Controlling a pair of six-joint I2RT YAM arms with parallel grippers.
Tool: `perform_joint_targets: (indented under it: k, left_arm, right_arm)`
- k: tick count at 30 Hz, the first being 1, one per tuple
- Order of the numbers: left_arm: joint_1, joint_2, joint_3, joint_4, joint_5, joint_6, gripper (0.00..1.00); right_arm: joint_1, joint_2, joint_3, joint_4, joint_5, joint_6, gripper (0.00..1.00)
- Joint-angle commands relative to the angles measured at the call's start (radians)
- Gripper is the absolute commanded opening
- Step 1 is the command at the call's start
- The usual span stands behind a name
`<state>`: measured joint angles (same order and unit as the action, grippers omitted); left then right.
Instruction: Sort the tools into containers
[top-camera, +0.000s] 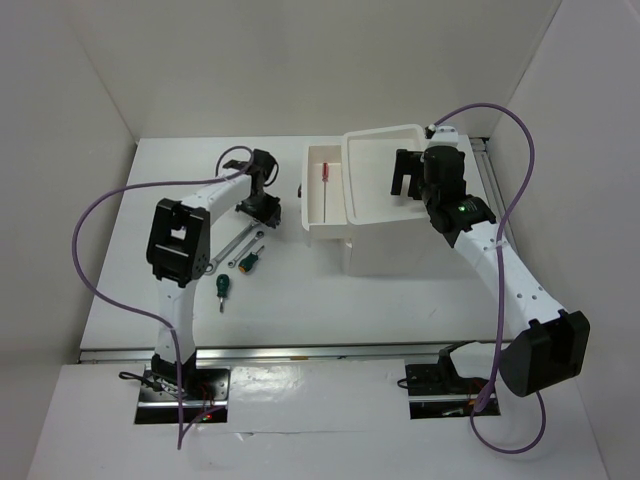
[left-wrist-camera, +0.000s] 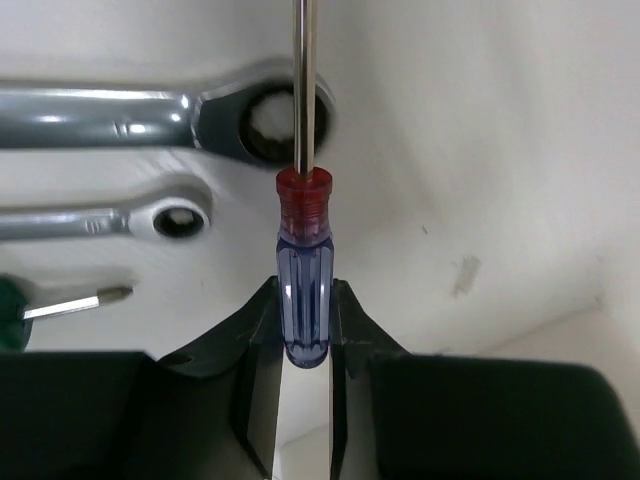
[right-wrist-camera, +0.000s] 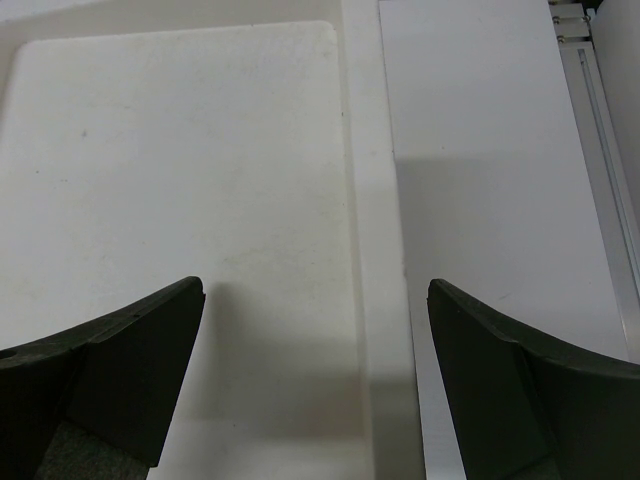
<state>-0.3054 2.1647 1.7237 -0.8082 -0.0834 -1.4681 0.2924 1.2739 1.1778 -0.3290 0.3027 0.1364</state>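
L gripper (left-wrist-camera: 305, 292) is clamped on the butt end of a blue-and-red-handled screwdriver (left-wrist-camera: 303, 200). On my L wrist cam the clear blue grip sits between both fingers and the shaft points to the top of the picture. The shaft crosses over the ring head of the upper ratchet wrench (left-wrist-camera: 150, 112). The lower ratchet wrench (left-wrist-camera: 110, 220) lies just beside it, roughly parallel. At the bottom-left corner I see the tip of a green-handled screwdriver (left-wrist-camera: 70, 306). Can't tell how high the held tool is off the table (top-camera: 300, 300).

On the top cam, a second stubby green screwdriver (top-camera: 222, 289) lies nearer the L arm base. To the right of the L gripper, the cabinet (top-camera: 400, 250) has one drawer (top-camera: 312, 215) pulled out. A thin red-handled screwdriver (top-camera: 324, 185) lies inside it.

R gripper (right-wrist-camera: 316, 300) hangs over the top tray (right-wrist-camera: 180, 150) w/ fingers spread wide, nothing between them.
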Motion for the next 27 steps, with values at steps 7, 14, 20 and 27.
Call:
perform_joint_targets:
  k: [7, 14, 20, 27]
  left_arm:
    - [-0.024, -0.370, 0.139, 0.090, -0.087, 0.411, 0.00]
    - [0.022, -0.445, 0.247, 0.113, 0.309, 0.759, 0.00]
    - [-0.087, -0.445, 0.238, 0.093, 0.421, 0.776, 0.00]
    - [-0.182, -0.422, 0.194, 0.093, 0.372, 0.764, 0.00]
  right_arm:
    - [0.013, 0.027, -0.056, -0.148, -0.017, 0.032, 1.00]
    - [0.013, 0.027, -0.056, -0.148, -0.008, 0.032, 1.00]
    - [0.013, 0.027, -0.056, -0.148, 0.001, 0.032, 1.00]
    - [0.013, 0.027, -0.056, -0.148, 0.010, 0.032, 1.00]
